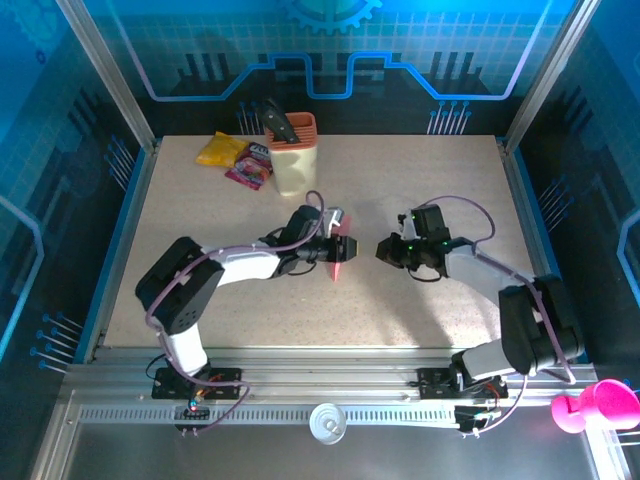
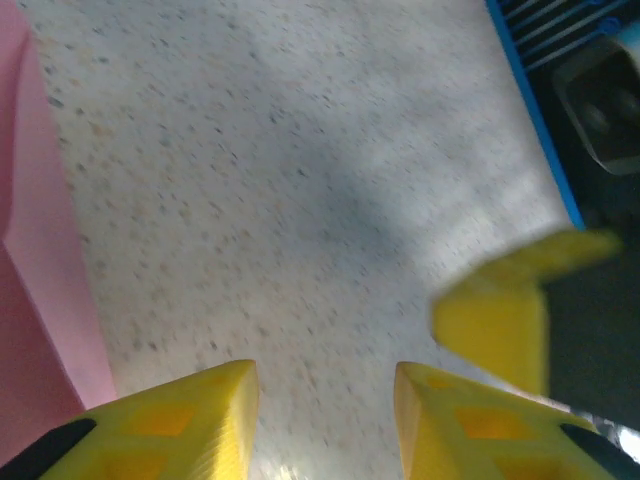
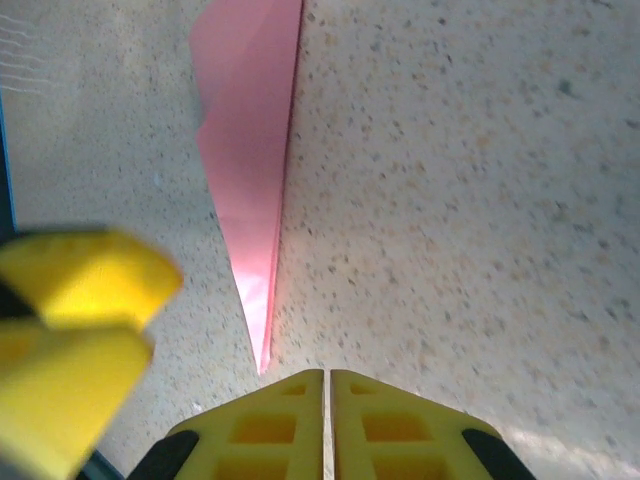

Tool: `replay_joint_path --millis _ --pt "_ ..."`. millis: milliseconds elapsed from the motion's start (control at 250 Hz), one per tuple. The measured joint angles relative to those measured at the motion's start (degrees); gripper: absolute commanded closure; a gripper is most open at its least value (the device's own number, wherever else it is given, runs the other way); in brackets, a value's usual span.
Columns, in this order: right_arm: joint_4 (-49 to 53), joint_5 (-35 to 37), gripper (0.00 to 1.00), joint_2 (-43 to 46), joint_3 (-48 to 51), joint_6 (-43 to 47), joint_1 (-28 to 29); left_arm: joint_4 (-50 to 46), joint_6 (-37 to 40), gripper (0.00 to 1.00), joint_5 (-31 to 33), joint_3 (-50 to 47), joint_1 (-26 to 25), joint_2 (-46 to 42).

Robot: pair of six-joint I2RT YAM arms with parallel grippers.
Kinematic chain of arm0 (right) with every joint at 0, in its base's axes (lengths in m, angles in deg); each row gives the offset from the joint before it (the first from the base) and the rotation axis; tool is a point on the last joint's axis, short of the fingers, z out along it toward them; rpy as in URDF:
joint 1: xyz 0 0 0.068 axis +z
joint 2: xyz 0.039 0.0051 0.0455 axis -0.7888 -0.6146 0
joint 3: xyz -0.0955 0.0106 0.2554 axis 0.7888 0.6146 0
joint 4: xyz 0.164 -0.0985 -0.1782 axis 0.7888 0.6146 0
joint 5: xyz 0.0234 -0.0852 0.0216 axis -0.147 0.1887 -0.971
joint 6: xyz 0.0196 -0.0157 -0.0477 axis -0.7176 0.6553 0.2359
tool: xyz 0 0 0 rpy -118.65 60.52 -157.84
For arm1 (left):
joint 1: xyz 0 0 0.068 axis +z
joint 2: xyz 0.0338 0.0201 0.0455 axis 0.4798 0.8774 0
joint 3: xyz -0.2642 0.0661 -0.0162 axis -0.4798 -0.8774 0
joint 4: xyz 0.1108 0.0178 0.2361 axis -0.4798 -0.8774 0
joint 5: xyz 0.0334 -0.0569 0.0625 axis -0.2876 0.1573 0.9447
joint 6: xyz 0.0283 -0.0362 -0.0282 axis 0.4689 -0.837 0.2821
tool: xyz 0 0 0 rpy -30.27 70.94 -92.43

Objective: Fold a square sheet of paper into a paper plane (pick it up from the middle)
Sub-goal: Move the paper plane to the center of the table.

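Observation:
The paper plane (image 1: 341,256) lies on the speckled table as a slim pink-red dart, its point toward the near edge. In the right wrist view the paper plane (image 3: 250,150) tapers down to a tip just ahead of my fingers. My left gripper (image 1: 334,232) hovers across the plane's middle, and in its own wrist view the left gripper (image 2: 325,378) is open with bare table between its fingers; the pink paper (image 2: 35,260) sits at the left edge. My right gripper (image 1: 384,250) is to the right of the plane, and close up the right gripper (image 3: 327,378) is shut on nothing.
A tan container (image 1: 293,155) with a black tool in it stands at the back. Beside it lie a yellow packet (image 1: 222,150) and a purple-pink packet (image 1: 250,168). A pink object (image 1: 595,405) sits off the table at bottom right.

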Motion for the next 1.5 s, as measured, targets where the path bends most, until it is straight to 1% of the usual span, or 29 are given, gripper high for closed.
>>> replay_joint_path --millis 100,328,439,531,627,739,791,883,963,1095,1222,1338,1402,1498 --pt "1.4 0.8 0.87 3.2 1.9 0.0 -0.3 -3.1 1.0 0.55 2.1 2.6 0.4 2.7" --pt "3.8 1.6 0.86 9.0 3.9 0.0 -0.3 -8.2 1.8 0.51 5.4 3.5 1.3 4.9" --pt "4.5 1.7 0.85 10.6 4.7 0.0 -0.3 -9.3 2.4 0.49 6.4 4.2 1.9 4.9" --pt "5.1 1.7 0.84 11.4 5.4 0.1 -0.3 -8.4 2.6 0.43 6.8 4.4 2.4 4.8" --pt "5.7 1.7 0.82 12.3 6.2 0.3 -0.3 -7.5 2.5 0.4 7.1 3.7 2.9 3.8" --pt "5.9 1.7 0.81 12.8 6.8 0.4 -0.3 -7.5 1.0 0.38 7.0 3.0 4.8 1.7" --pt "5.9 1.7 0.81 12.8 7.0 0.4 -0.3 -7.5 0.3 0.35 7.0 3.0 6.3 1.1" --pt "5.8 1.7 0.82 12.7 7.3 0.4 -0.3 -8.5 -0.6 0.35 6.3 4.1 9.2 1.0" --pt "5.7 1.6 0.82 12.6 7.4 0.4 -0.3 -10.2 -0.7 0.35 4.8 6.5 11.8 2.0" --pt "4.8 1.4 0.81 11.8 7.4 0.5 -0.3 -13.9 0.0 0.35 2.1 14.2 14.8 6.8" --pt "3.6 1.0 0.82 10.0 7.4 0.5 -0.1 -18.3 1.5 0.35 -0.2 21.5 15.8 12.0" --pt "2.6 0.7 0.82 8.0 7.4 0.5 0.3 -22.8 3.1 0.35 -1.3 26.0 16.0 15.5" --pt "1.9 0.5 0.83 6.7 7.4 0.5 0.6 -24.8 3.7 0.35 -1.7 28.0 16.0 17.0" --pt "0.7 0.3 0.91 4.3 7.2 0.7 0.9 -27.1 4.3 0.35 -2.2 30.1 15.9 18.9"
